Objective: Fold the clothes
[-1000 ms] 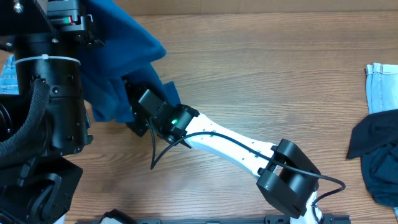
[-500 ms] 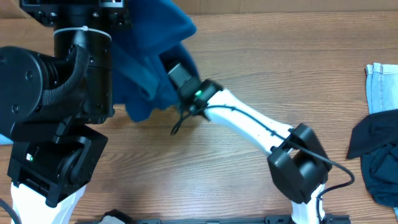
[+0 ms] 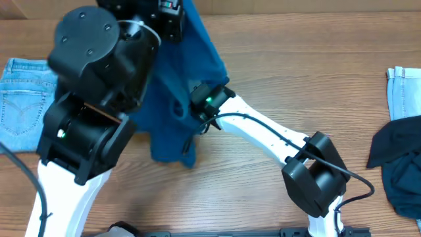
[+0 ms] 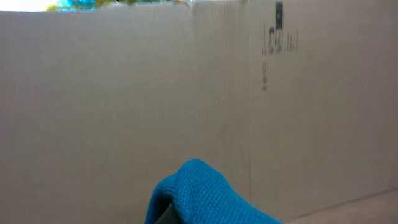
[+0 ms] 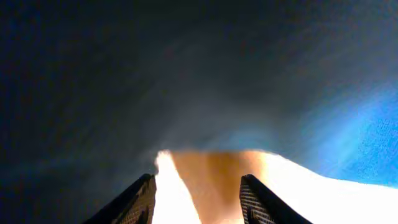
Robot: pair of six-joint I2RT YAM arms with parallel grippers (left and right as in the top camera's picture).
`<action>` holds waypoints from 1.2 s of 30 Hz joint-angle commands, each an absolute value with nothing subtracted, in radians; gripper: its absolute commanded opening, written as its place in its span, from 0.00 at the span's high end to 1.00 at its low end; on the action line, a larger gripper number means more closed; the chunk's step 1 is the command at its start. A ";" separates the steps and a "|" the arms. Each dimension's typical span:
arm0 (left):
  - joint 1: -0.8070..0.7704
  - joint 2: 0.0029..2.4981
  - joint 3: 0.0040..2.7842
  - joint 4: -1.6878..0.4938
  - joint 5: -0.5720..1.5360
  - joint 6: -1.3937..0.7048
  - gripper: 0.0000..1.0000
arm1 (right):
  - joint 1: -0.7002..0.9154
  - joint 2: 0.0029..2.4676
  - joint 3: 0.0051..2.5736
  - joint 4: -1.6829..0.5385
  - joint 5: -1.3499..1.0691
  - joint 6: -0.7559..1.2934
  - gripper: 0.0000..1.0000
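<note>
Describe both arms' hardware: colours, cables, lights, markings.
Left arm: bulky black joint housings, white lower link, a small green status light, a thin black cable alongside. Right arm: slim white link, boxy black elbow housing, a black cable looping along it, a green light near the wrist. Right hand: two dark fingers with finely ribbed faces. No readable markings.

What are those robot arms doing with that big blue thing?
They are starting to fold clothes. The left gripper is shut on the blue shirt and holds it up so it hangs down over the wooden table. The right gripper is open and tucked under the hanging cloth, gripping nothing. No fold is made yet. The jeans lie flat at the left, and a dark garment waits at the right.
</note>
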State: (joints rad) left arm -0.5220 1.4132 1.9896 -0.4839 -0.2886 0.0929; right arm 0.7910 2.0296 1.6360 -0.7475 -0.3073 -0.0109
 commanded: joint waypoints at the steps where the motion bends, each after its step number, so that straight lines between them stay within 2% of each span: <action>1: -0.524 1.427 2.013 -0.469 -0.329 0.162 0.96 | 0.802 1.961 1.645 -0.804 -0.350 -0.062 0.53; 4: -0.524 1.432 2.013 -0.455 -0.328 0.168 0.96 | 0.833 1.961 1.645 -0.834 -0.438 -0.143 0.51; 11: -0.538 1.393 2.014 -0.437 -0.321 0.168 0.96 | 0.892 1.967 1.645 -0.590 -0.224 -0.067 0.44; 15: -0.585 1.325 2.014 -0.433 -0.321 0.168 0.96 | 0.889 1.992 1.645 -0.531 0.006 0.044 0.45; 24: -0.585 1.239 2.014 -0.426 -0.352 0.187 0.96 | 0.859 1.994 1.645 -0.527 0.183 0.165 0.51; 29: -0.584 1.240 2.014 -0.429 -0.352 0.188 0.96 | 0.855 1.994 1.645 -0.542 0.221 0.206 0.44; 31: -0.583 1.240 2.014 -0.430 -0.369 0.188 0.96 | 0.855 1.994 1.645 -0.577 0.286 0.318 0.43; 36: -0.583 1.240 2.014 -0.438 -0.373 0.187 0.96 | 0.855 1.994 1.645 -0.665 0.305 0.406 0.35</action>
